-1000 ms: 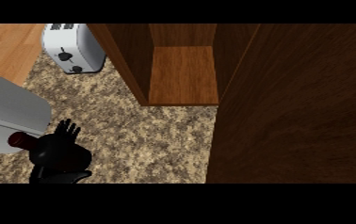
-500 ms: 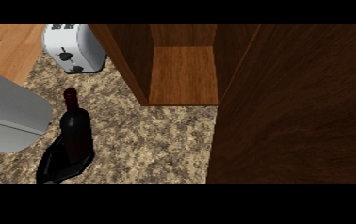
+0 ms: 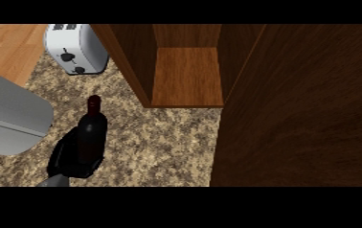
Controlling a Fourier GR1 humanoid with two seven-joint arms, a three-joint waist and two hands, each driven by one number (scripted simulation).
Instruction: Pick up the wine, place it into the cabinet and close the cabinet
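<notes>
Gripping the wine bottle (image 3: 91, 129) — left hand (image 3: 68, 161) near the open cabinet (image 3: 187, 76).

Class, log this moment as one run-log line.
left hand: holds wine | wine: over counter | cabinet: open | right hand: unseen

No text, label, brand, number or sign is showing legibly anywhere in the head view. The wine bottle (image 3: 91, 126), held in the left hand over the counter, is showing only dark glass and a dark red neck, with no readable label facing the camera. The toaster (image 3: 75, 47), sitting toward the counter's far left corner, is showing two dark knobs on its white side, but no markings around them can be made out. The cabinet's (image 3: 187, 76) wooden walls, shelf and open door are showing bare wood grain only.
</notes>
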